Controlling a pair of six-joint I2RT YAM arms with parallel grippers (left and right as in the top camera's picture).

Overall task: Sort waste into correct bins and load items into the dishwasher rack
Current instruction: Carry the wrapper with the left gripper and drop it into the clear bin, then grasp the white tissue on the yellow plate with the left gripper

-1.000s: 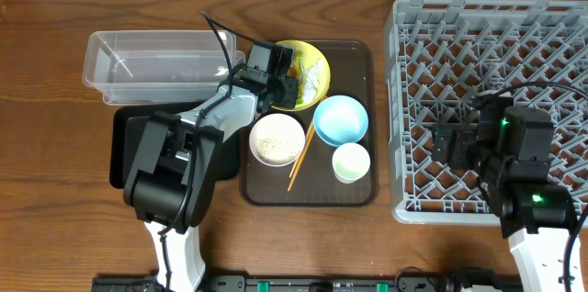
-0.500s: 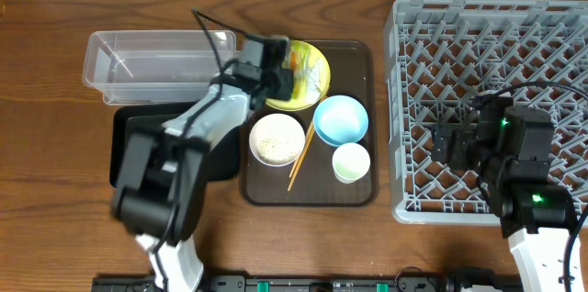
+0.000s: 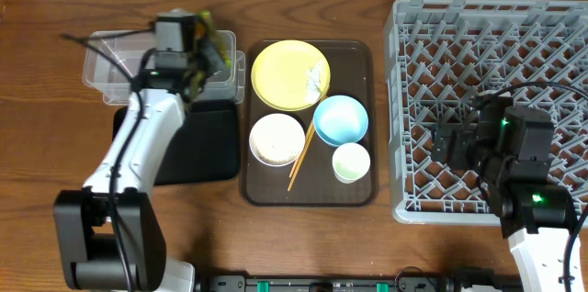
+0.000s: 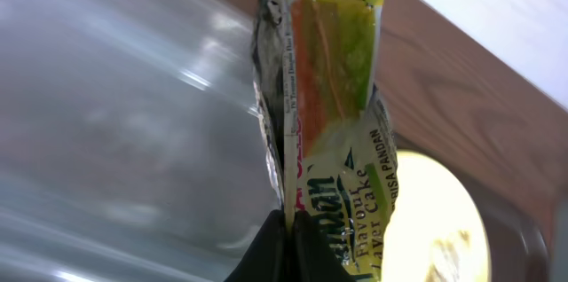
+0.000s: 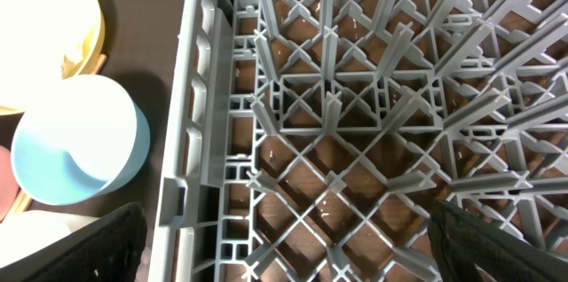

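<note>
Wood-grain table, two arms at work. The left gripper pinches the wrapper by its lower edge, black fingers closed tight on the foil. The wrapper stands up from the fingers, creased and folded lengthwise, green and orange with a silver inner face showing at the fold and "Layer Cake Pandan" printed across it. It hangs over the right end of the clear tub, whose glossy wall fills the wrist view behind it; whether it touches the tub cannot be told.

Just in front of the tub lies the black tray, partly under the left arm. To the right, the brown tray carries the yellow plate with white tissue at its right edge, the white bowl with rice in it, the blue bowl and the cup. Chopsticks lie slanted between the two bowls.

Farther right, the grey rack stands with its pegs up. The right gripper hovers over the rack's left part, fingers spread wide, holding nothing.
</note>
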